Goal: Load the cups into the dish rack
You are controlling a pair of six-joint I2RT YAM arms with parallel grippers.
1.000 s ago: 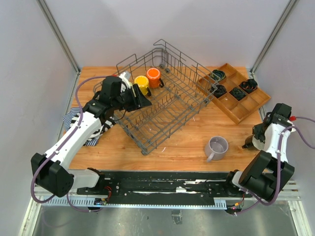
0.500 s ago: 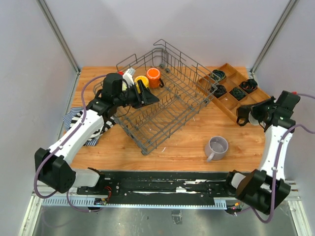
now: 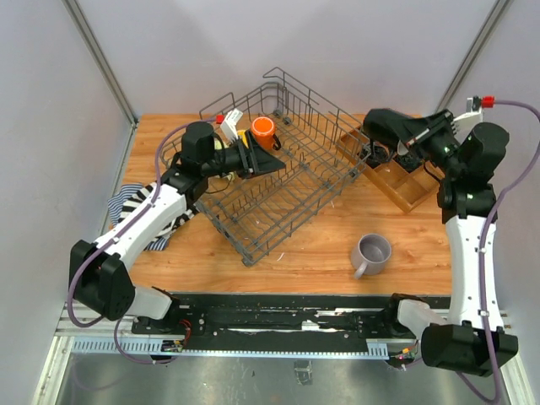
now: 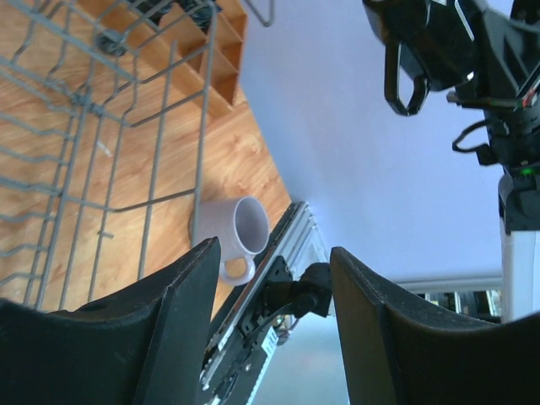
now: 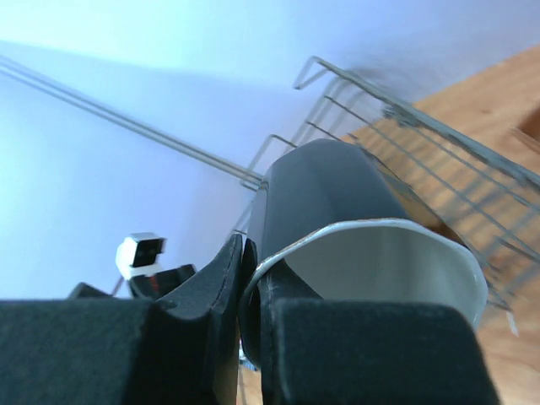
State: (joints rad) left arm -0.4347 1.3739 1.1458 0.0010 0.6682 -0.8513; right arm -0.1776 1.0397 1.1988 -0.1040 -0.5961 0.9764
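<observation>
The black cup [image 5: 337, 194] is up in the air on the right side, over the wooden tray [image 3: 413, 181], just beside the right wall of the dish rack [image 3: 287, 198]. The right gripper [image 5: 251, 270] has its jaws pressed together on the cup's wall at the rim, one inside and one outside. That hold seems chosen because it leaves the body and base free to go down among the tines. The cup lies tipped, with its pale inside facing the wrist camera.

Two cups are already in the rack. The orange cup [image 3: 262, 128] and the yellow cup [image 3: 242, 137] sit side by side in the far-left corner, which leaves the middle rows open for the next one.

The left gripper [image 4: 274, 253] hangs over the left part of the rack with its jaws spread and nothing between them. It looks like a gripper that has let go of a cup.

The lavender-grey cup [image 3: 371, 251] stands mouth-up on the bench [image 3: 321, 245], well apart from the rack and nearer the right arm's base. It is not yet loaded. The cream cup cannot be made out for certain under the left arm.

The step in hand is probably carrying the black cup across to the rack, and the raised wire wall is the thing most likely to catch it.
</observation>
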